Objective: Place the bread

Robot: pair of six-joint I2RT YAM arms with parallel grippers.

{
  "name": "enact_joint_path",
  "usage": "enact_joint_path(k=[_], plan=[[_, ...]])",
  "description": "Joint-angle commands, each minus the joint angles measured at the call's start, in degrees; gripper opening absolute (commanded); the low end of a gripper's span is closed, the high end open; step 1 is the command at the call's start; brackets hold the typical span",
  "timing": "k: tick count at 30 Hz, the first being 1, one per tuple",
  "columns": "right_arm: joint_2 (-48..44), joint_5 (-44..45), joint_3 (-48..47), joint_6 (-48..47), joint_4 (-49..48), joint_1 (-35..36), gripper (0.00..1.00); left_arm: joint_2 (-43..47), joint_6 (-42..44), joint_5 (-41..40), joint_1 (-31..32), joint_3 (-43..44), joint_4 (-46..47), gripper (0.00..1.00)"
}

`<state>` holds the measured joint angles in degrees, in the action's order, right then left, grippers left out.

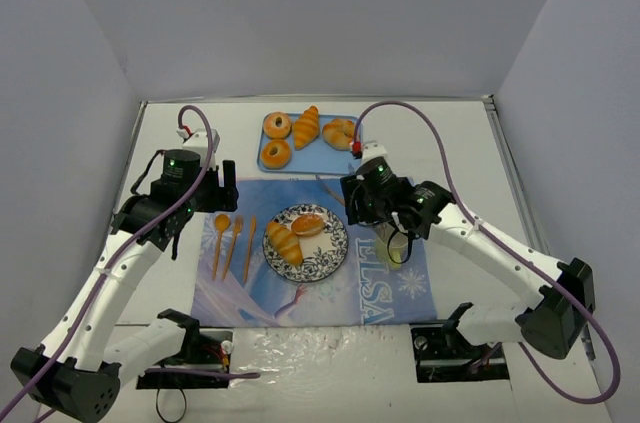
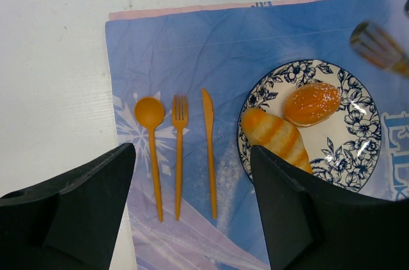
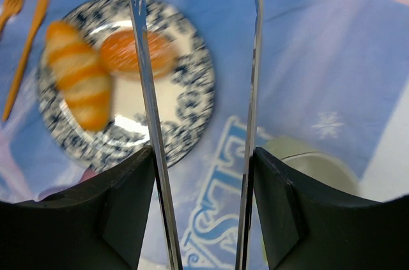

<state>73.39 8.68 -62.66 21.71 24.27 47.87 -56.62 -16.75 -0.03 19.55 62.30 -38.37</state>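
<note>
A blue-patterned plate [image 1: 335,255] on the blue placemat holds a striped roll [image 1: 284,243] and a round bun [image 1: 308,225]. In the right wrist view the plate [image 3: 192,101], bun [image 3: 128,53] and roll [image 3: 80,78] lie ahead to the left. My right gripper [image 1: 352,198] [image 3: 203,152] holds metal tongs [image 3: 142,59], whose arms stand spread and empty above the plate's right edge. My left gripper [image 1: 228,188] [image 2: 193,149] is open and empty above the cutlery, left of the plate [image 2: 358,174]. More bread lies on a blue tray [image 1: 312,157] at the back.
An orange spoon, fork [image 2: 179,155] and knife lie side by side on the placemat [image 1: 390,293] left of the plate. A pale cup [image 1: 398,248] [image 3: 313,161] stands right of the plate under my right arm. The tray holds two doughnuts, a croissant and another roll.
</note>
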Motion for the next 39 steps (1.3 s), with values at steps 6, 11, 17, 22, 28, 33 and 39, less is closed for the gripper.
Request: enact_joint_path(k=[6, 11, 17, 22, 28, 33, 39], plan=[[4.11, -7.84, -6.32, -3.47, -7.25, -27.02, 0.57, 0.94, -0.56, 0.03, 0.49, 1.51, 2.29, 0.69], [11.61, -7.93, -10.14, -1.59, -10.63, -36.98, 0.56, 0.99, -0.56, 0.03, 0.49, 1.66, 2.33, 0.69], [22.52, -7.87, -15.94, -0.2, -14.76, -43.78, 0.56, 1.23, -0.47, 0.03, 0.58, 1.59, 2.26, 0.69], [30.04, -4.06, -21.74, -1.33, -14.69, -46.73, 0.56, 1.1, -0.47, 0.03, 0.75, 1.59, 2.3, 0.69], [37.2, -1.3, -24.9, -2.26, -14.75, -49.65, 0.56, 0.92, -0.47, 0.03, 0.75, 1.59, 2.25, 0.69], [41.06, 0.77, -25.14, -3.08, -15.04, -50.3, 0.56, 0.68, -0.47, 0.03, 0.71, 1.59, 2.25, 0.69], [43.45, 0.9, -23.91, -3.42, -15.92, -50.42, 0.6, 0.43, -0.47, 0.03, 0.75, 1.59, 2.25, 0.69]])
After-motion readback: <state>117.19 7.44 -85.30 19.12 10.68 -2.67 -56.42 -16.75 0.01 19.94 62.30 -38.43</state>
